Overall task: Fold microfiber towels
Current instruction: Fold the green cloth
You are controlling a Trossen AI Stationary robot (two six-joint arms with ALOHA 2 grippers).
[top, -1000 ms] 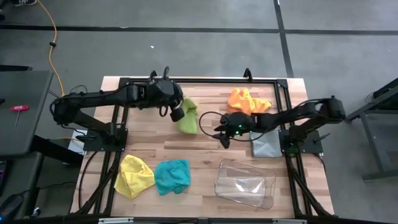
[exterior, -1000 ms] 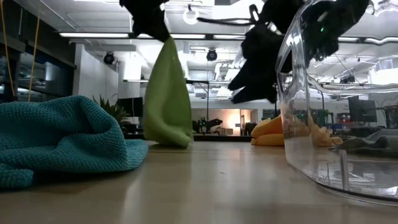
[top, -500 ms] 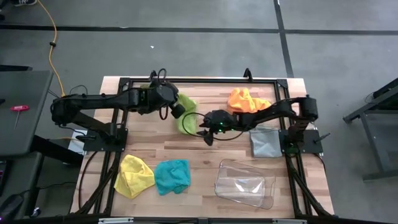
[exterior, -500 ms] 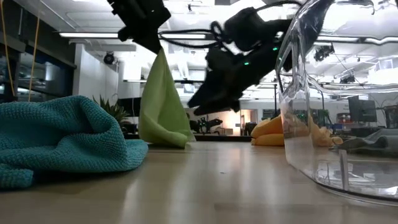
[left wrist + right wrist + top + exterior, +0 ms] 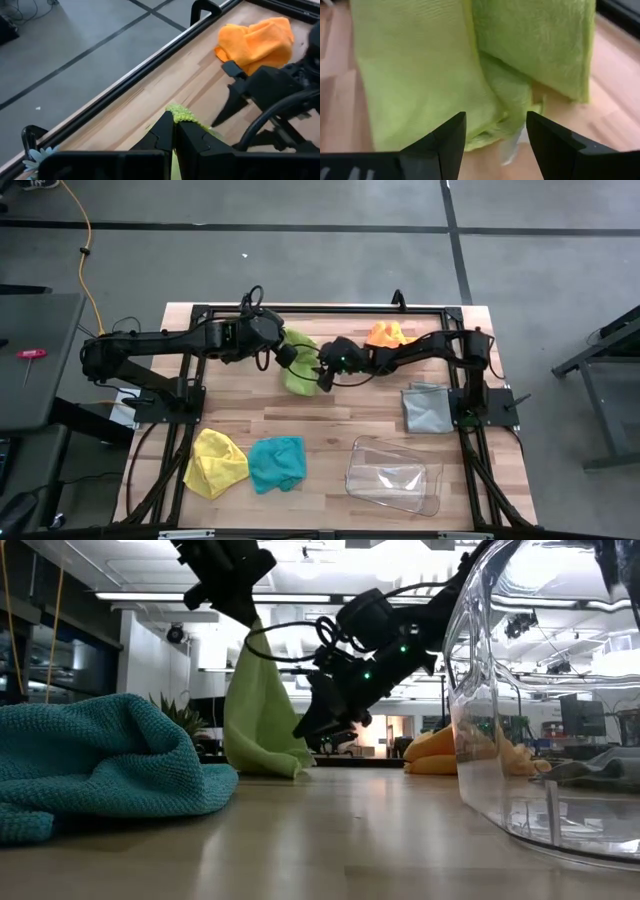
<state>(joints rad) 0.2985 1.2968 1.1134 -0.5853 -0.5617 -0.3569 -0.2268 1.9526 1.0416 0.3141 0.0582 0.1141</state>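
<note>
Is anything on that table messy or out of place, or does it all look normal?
Mostly the towels: the orange, yellow and teal ones lie crumpled. The lime green towel hangs from the left gripper, its bottom bunched on the table.

The wooden tabletop point(image 5: 320, 415) has towels lying on it: yellow point(image 5: 216, 462), teal point(image 5: 277, 463), grey point(image 5: 428, 409), orange point(image 5: 388, 335). A clear tray point(image 5: 394, 473) sits near the grey one.

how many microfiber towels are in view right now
5. The lime green microfiber towel hangs from the shut left pincer, far side centre. The orange one lies far right, the grey one right, the yellow one and teal one near left.
</note>
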